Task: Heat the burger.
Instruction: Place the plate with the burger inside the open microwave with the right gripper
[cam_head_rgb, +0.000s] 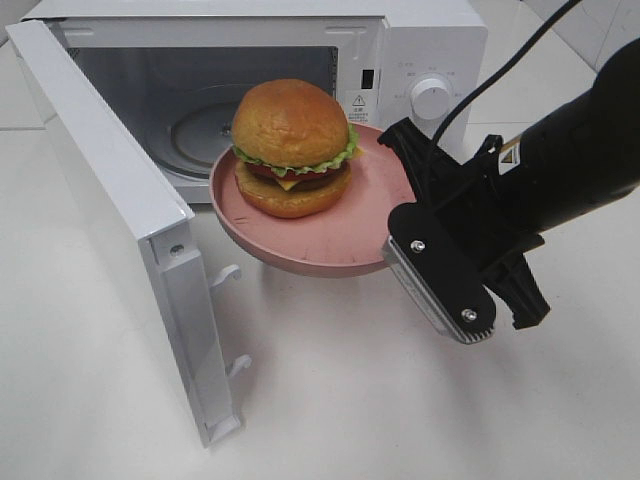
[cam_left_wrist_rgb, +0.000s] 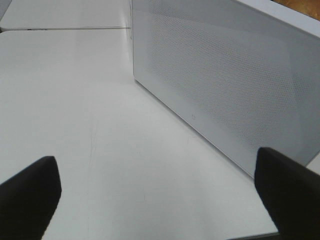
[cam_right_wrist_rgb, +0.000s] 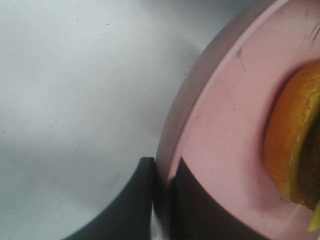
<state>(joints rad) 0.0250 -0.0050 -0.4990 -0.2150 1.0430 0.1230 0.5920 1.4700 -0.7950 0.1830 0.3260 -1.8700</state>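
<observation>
My right fingers (cam_right_wrist_rgb: 132, 205) clamped on rim of round pink plate (cam_head_rgb: 330, 240), golden-bun burger (cam_head_rgb: 290, 145) aboard, at open white microwave (cam_head_rgb: 425, 50) mouth (left fingers (cam_left_wrist_rgb: 30, 197) wide apart).

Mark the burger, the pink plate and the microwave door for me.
burger (cam_head_rgb: 290, 125), exterior high view, on the top bun.
pink plate (cam_head_rgb: 330, 255), exterior high view, on its bare front part.
microwave door (cam_head_rgb: 105, 135), exterior high view, on the open door's upper edge.

Warning triangle sticker (cam_head_rgb: 358, 101) on microwave (cam_head_rgb: 440, 40); wording illegible.
</observation>
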